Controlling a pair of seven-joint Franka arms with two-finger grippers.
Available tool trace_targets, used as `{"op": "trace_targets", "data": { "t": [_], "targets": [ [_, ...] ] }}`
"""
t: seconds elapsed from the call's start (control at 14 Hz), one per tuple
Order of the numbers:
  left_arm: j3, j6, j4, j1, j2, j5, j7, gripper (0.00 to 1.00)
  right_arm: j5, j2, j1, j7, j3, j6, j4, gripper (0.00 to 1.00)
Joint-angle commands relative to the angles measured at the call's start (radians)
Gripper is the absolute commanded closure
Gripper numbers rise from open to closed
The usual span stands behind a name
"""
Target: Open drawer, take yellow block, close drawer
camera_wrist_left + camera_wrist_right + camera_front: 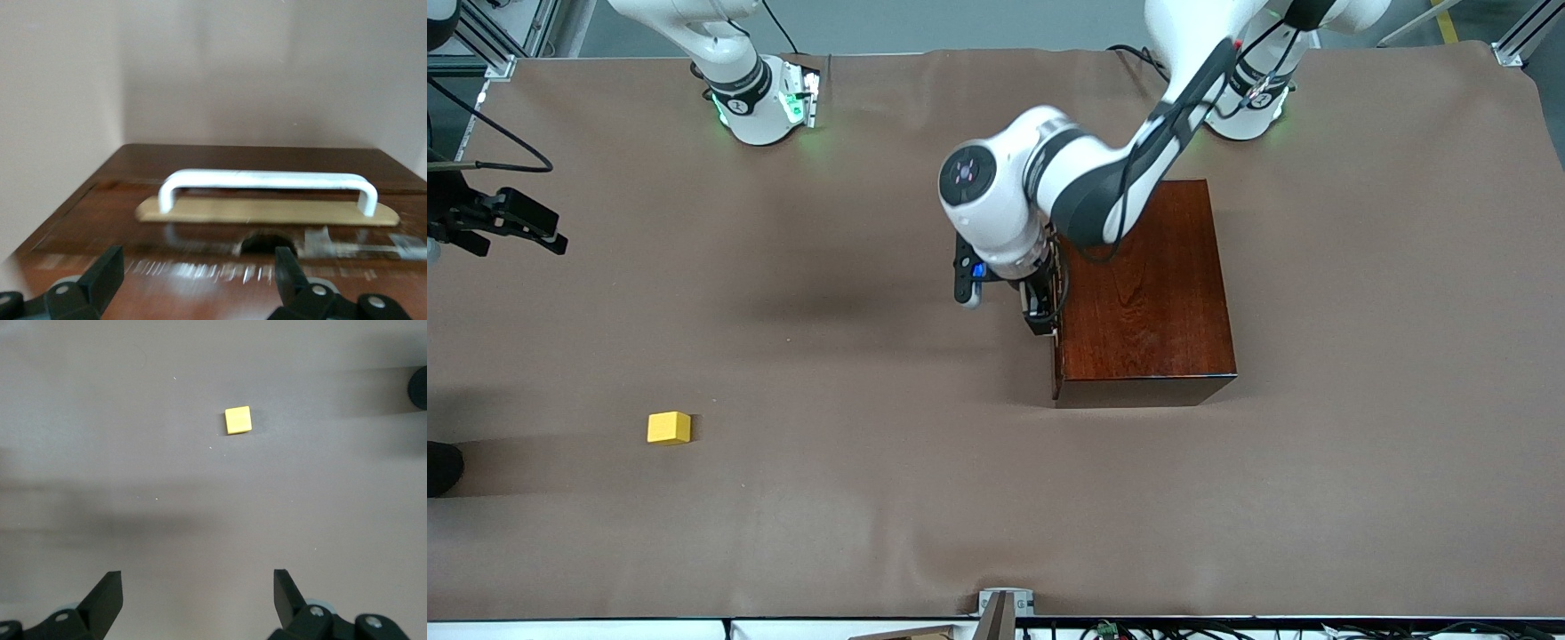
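Drawer [220, 233] glossy reddish wood (white U-bar handle [267, 183]); yellow block [669, 428] cubic.

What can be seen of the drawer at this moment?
The drawer is shut, its glossy reddish-brown front flush in the wooden box at the left arm's end of the table. A white U-shaped bar handle sits on a pale backing plate, with a dark notch beside it. The left tool faces the front, open, touching nothing. No inside shows.
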Motion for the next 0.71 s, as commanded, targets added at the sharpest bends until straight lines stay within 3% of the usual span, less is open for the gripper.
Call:
{"op": "trace_targets", "data": {
  "t": [0.0, 0.14, 0.28, 0.64],
  "targets": [
    [0.003, -0.03, -0.025, 0.036, -0.157, -0.06, -0.054, 0.0, -0.011, -0.002, -0.004, 0.003, 0.002, -0.012, 0.01, 0.0],
    [0.006, -0.036, -0.026, 0.088, -0.234, -0.131, -0.091, 0.0, -0.013, -0.002, -0.004, 0.003, 0.002, -0.012, 0.011, 0.0],
    [0.01, -0.056, -0.033, 0.204, -0.312, -0.192, -0.114, 0.0, -0.011, -0.002, -0.005, 0.003, 0.002, -0.012, 0.011, 0.0],
    [0.007, -0.125, -0.034, 0.49, -0.381, -0.243, -0.122, 0.0, -0.011, -0.002, -0.004, 0.003, 0.002, -0.012, 0.01, 0.0]
  ]
}}
